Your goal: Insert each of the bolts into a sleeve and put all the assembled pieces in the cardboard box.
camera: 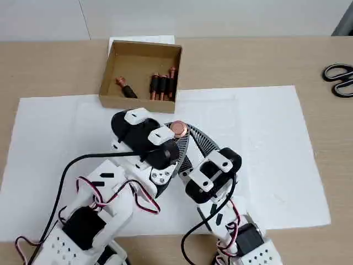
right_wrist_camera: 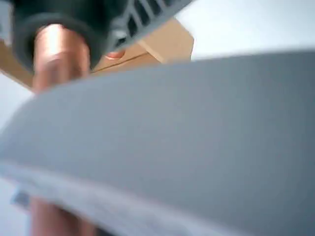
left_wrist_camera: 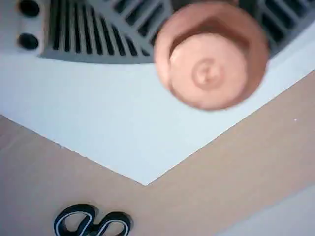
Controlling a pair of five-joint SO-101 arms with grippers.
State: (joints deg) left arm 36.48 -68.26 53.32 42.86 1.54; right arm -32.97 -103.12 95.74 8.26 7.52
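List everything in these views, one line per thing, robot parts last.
cardboard box: 1, brown, open, at the sheet's far edge.
assembled pieces: 4 as far as I can tell, copper with black sleeves, inside the box. Three lie side by side and one lies apart.
bolt: 1, copper, raised over the sheet where the two end effectors meet.
paper sheet: 1, white, spread on the table under the arms.
scissors: 1 pair, black handles, on bare table beyond the sheet.
table: 1, light wood.
left end effector: 1, white and black, beside the bolt.
right end effector: 1, grey ribbed, on the bolt's other side.
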